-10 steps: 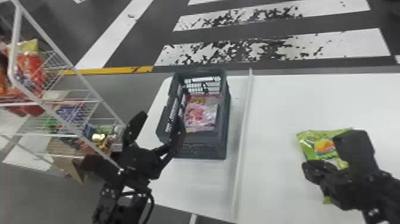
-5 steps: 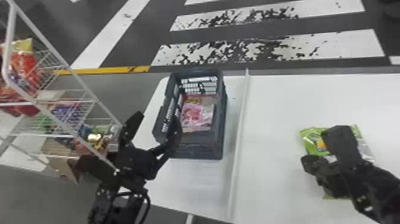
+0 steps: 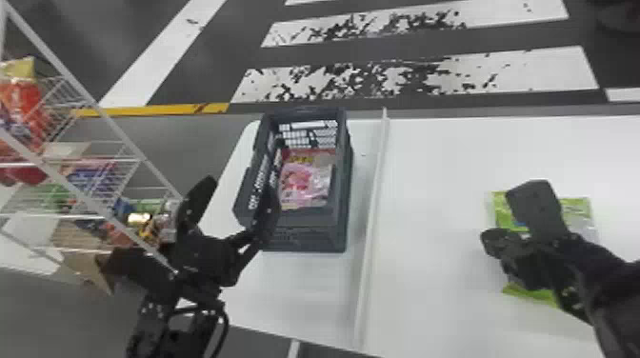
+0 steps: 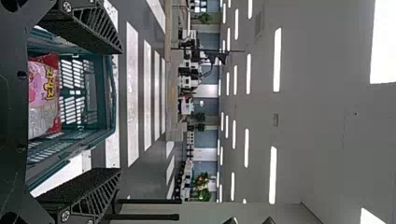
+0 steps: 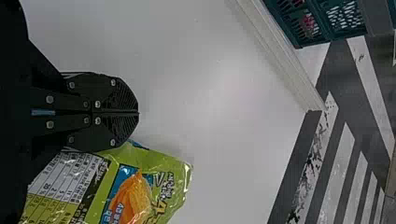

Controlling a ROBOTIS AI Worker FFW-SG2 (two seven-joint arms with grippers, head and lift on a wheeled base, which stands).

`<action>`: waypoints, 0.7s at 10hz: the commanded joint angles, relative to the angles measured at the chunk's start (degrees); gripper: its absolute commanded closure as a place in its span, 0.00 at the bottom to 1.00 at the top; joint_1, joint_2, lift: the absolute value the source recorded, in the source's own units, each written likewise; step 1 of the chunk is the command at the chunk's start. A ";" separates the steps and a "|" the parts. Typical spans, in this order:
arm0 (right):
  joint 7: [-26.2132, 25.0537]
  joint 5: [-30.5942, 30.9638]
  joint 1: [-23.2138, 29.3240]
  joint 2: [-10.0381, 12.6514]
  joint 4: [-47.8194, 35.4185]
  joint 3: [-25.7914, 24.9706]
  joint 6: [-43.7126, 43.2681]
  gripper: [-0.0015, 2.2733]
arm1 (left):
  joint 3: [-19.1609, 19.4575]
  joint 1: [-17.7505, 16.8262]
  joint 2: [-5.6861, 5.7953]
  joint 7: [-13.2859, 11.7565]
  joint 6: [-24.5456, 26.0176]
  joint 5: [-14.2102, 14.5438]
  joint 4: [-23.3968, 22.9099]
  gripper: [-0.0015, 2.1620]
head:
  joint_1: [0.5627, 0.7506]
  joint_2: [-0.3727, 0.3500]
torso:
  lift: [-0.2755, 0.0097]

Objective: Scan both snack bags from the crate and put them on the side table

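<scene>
In the head view my left gripper (image 3: 232,202) is open by the near left side of the dark crate (image 3: 301,233). A pink snack bag (image 3: 305,183) lies inside. The left wrist view shows the same pink bag (image 4: 43,98) in the crate, in line with my left gripper (image 4: 121,111), whose fingers are spread. My right gripper (image 3: 528,238) is over the table's right part at the green snack bag (image 3: 505,209). In the right wrist view my right gripper (image 5: 138,112) is shut at the edge of the green bag (image 5: 156,168); the pinched part is hidden behind its fingers.
A wire rack (image 3: 119,147) with several packaged goods stands at the left. A raised white strip (image 3: 376,200) runs along the white table (image 3: 443,157) between the crate and the green bag. Striped floor lies beyond the table.
The right gripper has shifted a little leftward and away from the robot. The green bag has turned, and more of its pale right side shows. The left gripper stays beside the crate.
</scene>
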 commanded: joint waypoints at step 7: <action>2.72 2.62 -0.42 -0.45 0.75 -1.51 0.88 0.99 | 0.31 -0.05 0.00 0.00 0.07 0.30 -0.08 0.05 | 0.70 0.88 | 0.66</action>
